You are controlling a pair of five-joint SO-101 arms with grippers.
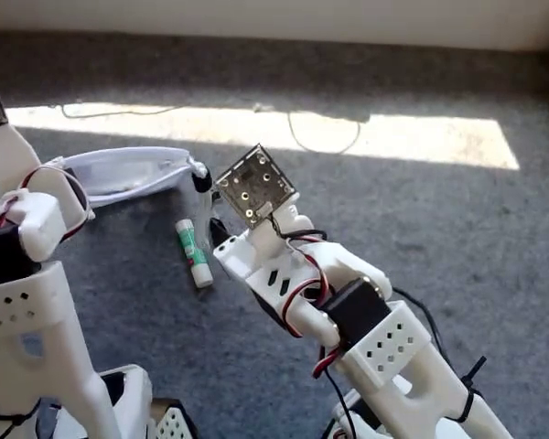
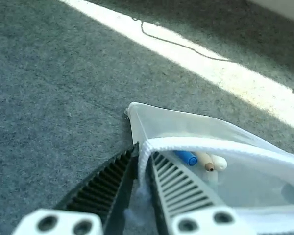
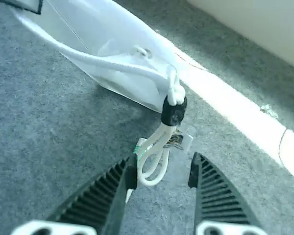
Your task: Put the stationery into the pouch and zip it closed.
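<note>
A translucent white pouch (image 1: 128, 174) is held up above the grey carpet, its mouth unzipped. Several pens (image 2: 196, 159), one of them blue, lie inside it. My left gripper (image 2: 142, 157) is shut on the pouch's (image 2: 186, 127) zipper rim at its end. At the other end hangs the zipper pull, a black bead (image 3: 174, 115) with a white cord loop (image 3: 154, 164). My right gripper (image 3: 162, 171) is open, and the loop hangs between its fingers, close to one of them. A glue stick (image 1: 192, 251) with a green label lies on the carpet beside the right arm (image 1: 284, 265).
A bright strip of sunlight (image 1: 348, 133) crosses the carpet behind the pouch, with a thin cable (image 1: 325, 146) lying in it. A pale wall (image 3: 264, 29) borders the carpet at the far side. Open carpet lies to the right of the arms.
</note>
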